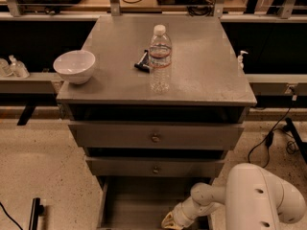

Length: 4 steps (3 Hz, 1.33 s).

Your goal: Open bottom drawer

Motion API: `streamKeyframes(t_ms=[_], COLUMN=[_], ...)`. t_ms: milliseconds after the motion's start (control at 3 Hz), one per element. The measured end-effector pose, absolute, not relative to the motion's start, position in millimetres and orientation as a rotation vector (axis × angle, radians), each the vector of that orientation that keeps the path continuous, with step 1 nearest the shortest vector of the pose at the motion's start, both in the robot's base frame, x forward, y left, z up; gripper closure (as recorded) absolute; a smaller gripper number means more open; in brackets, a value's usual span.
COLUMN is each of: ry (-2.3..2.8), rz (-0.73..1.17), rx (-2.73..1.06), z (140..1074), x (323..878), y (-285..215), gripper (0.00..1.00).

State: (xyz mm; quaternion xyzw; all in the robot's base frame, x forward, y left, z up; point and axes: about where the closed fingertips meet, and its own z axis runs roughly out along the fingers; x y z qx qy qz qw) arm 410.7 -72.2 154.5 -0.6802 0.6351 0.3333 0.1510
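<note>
The grey cabinet (158,56) has three drawer tiers. The top drawer (156,135) and the middle drawer (154,167) each show a small round knob. The bottom drawer (136,200) stands pulled out toward me: I see its grey floor and left side wall, while its front and knob are cut off by the lower edge of the view. My gripper (169,220) sits low over the right front part of the pulled-out drawer, at the end of the white arm (261,200) that comes in from the lower right.
On the cabinet top stand a clear water bottle (159,56), a white bowl (74,66) at the left edge and a small dark object (142,61). Cables (273,138) lie on the speckled floor at the right. A dark bar (34,213) lies at the lower left.
</note>
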Motion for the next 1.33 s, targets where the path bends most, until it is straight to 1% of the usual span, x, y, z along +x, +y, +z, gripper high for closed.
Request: streamKeyframes(t_ms=[1000, 1333], ry=[1.824, 1.824], rz=[0.957, 0.957], rx=[-1.953, -1.953], z=[154.4, 154.4], x=[410.7, 410.7], y=[-72.2, -72.2], gripper=[1.00, 0.82])
